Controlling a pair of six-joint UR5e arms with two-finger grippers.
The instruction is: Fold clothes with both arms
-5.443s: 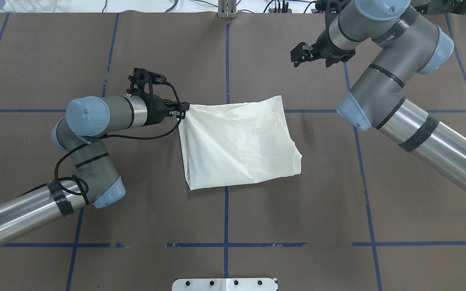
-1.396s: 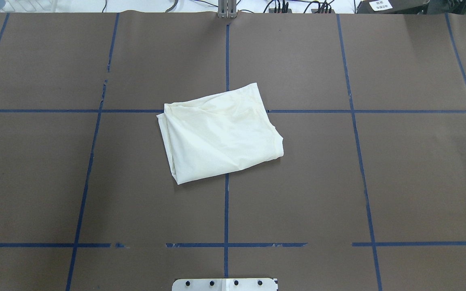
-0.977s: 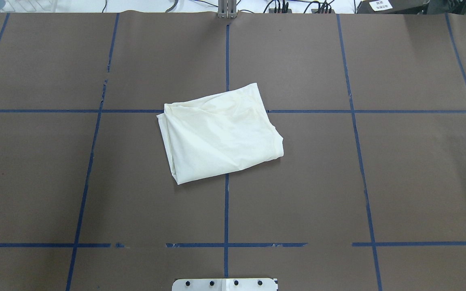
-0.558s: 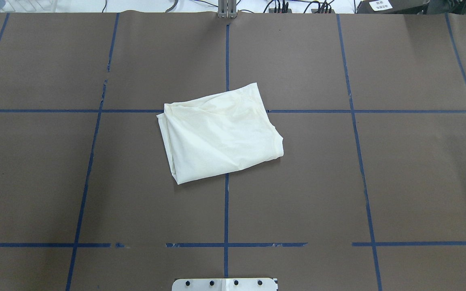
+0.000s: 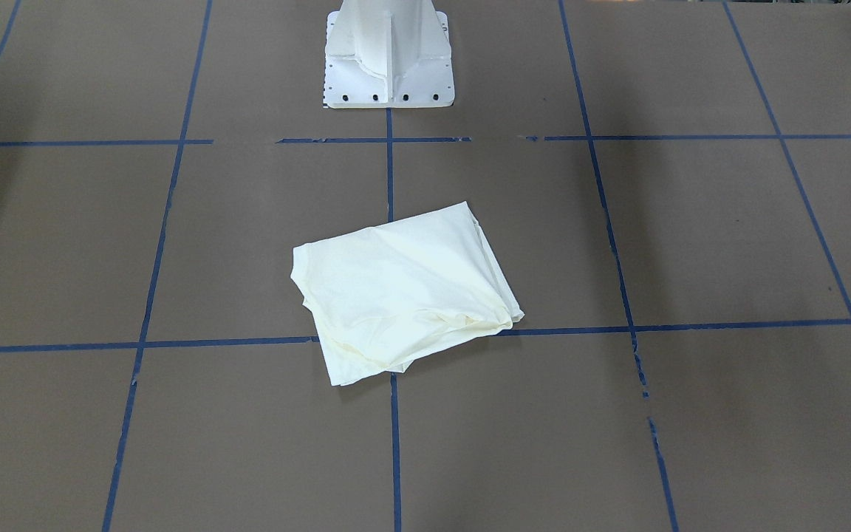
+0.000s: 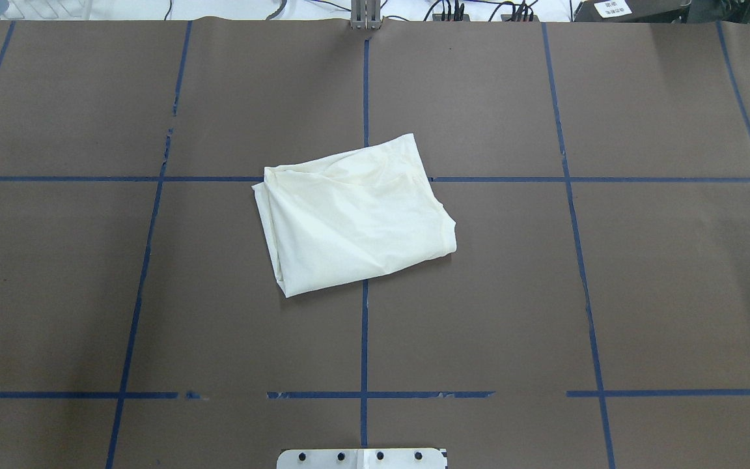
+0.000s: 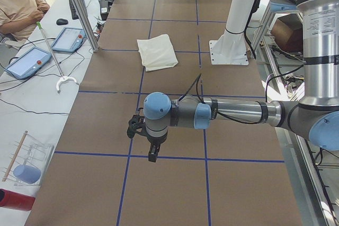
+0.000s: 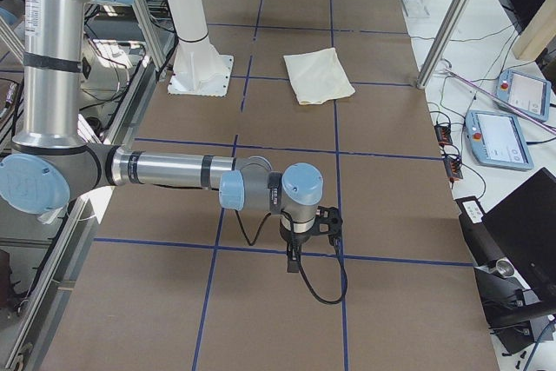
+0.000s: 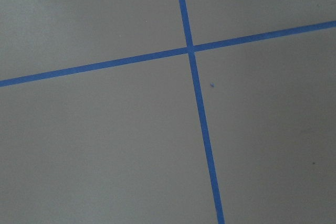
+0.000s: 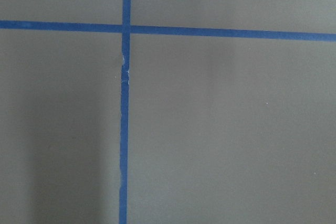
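The cream-white T-shirt (image 6: 355, 218) lies folded into a rough rectangle at the table's middle, print hidden; it also shows in the front-facing view (image 5: 403, 288), the left view (image 7: 157, 51) and the right view (image 8: 319, 76). Neither gripper touches it. My left gripper (image 7: 152, 154) hangs pointing down over bare table far to the shirt's left. My right gripper (image 8: 294, 262) hangs the same way far to its right. Both show only in the side views, so I cannot tell whether they are open or shut. Both wrist views show only brown table and blue tape.
The white pedestal base (image 5: 388, 59) stands at the robot's side of the table. Blue tape lines (image 6: 363, 339) grid the brown surface. An operator (image 7: 16, 3) sits beyond the far edge, with tablets (image 7: 69, 38) and a reach stick (image 7: 53, 56).
Since 5.4 s ago the left gripper let go of the shirt and both arms left the overhead view. The shirt now lies a little further left. The shirt has not moved in the last 1.4 s.
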